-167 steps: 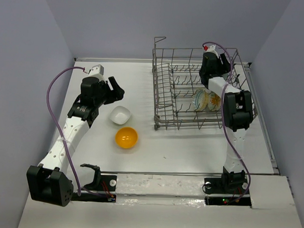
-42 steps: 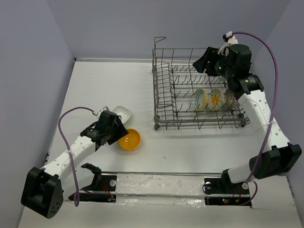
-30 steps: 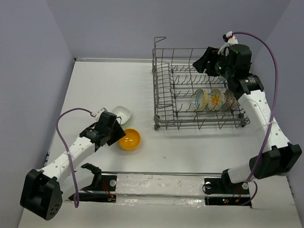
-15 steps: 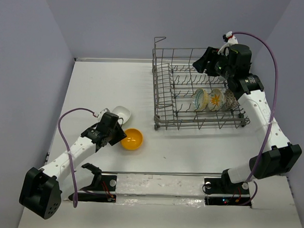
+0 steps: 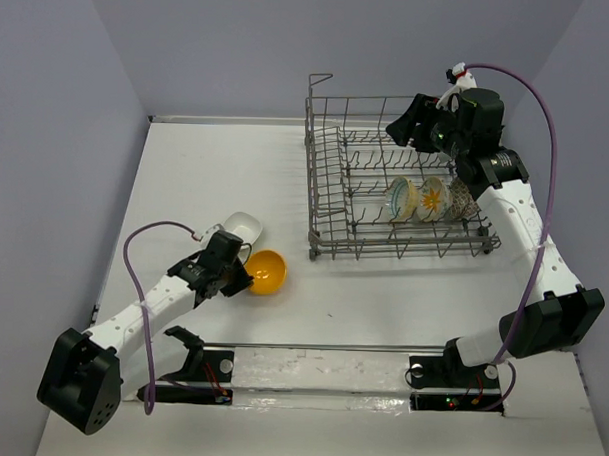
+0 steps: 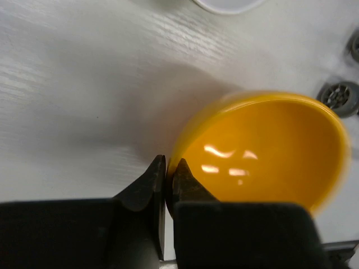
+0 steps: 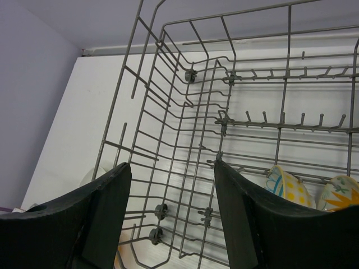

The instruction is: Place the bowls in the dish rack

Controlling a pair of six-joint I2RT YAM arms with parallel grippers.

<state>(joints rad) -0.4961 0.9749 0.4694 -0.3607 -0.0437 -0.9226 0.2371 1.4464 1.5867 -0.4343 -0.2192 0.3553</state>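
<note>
An orange-yellow bowl [image 5: 266,271] lies tipped up on the white table, left of the dish rack [image 5: 308,188]. My left gripper [image 5: 241,278] is shut on its near rim. In the left wrist view the two fingers pinch the wall of the orange bowl [image 6: 263,151], with the gripper [image 6: 168,174] low over the table. A white squarish bowl [image 5: 241,227] sits just behind it. Four bowls stand in the rack: a patterned one [image 5: 401,198], a flowered one [image 5: 433,197], a speckled one [image 5: 459,200] and a pale one mostly hidden behind my right arm. My right gripper [image 5: 403,126] hangs open above the rack [image 7: 185,73], holding nothing.
The rack's tall wire sides and upright tines fill the right half of the table, and its small wheels [image 6: 342,95] stand near the orange bowl. The enclosure walls close in the left, back and right. The right wrist view shows two bowls [image 7: 289,185] below the open gripper [image 7: 169,165].
My left gripper has shut on the orange bowl's rim, and the bowl has tipped up and slid slightly right. The right arm has moved up and away.
</note>
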